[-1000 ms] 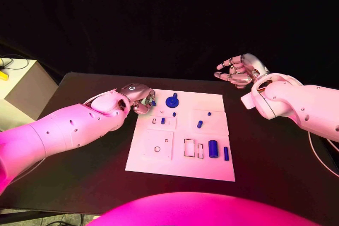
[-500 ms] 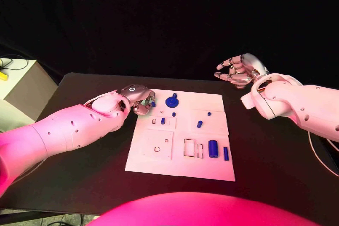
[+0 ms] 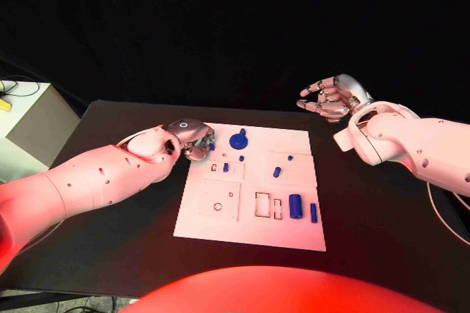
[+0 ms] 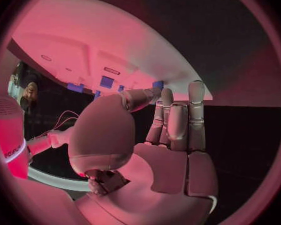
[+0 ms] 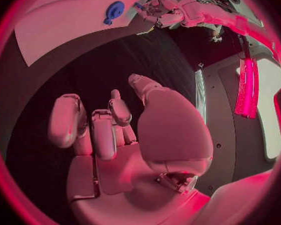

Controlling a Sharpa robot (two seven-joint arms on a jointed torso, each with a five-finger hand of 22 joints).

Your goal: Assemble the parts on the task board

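Observation:
The white task board lies mid-table with a blue gear, small blue pegs and a blue cylinder on it. My left hand hovers at the board's far left corner with its fingers curled in. Its thumb and fingertips meet around a small blue part, which shows beside the fingers. My right hand is raised beyond the board's far right corner, off the board, with loosely bent fingers holding nothing.
A pale box stands off the table's left side. Empty rectangular slots and a small ring hole mark the board's near half. Bare black table surrounds the board.

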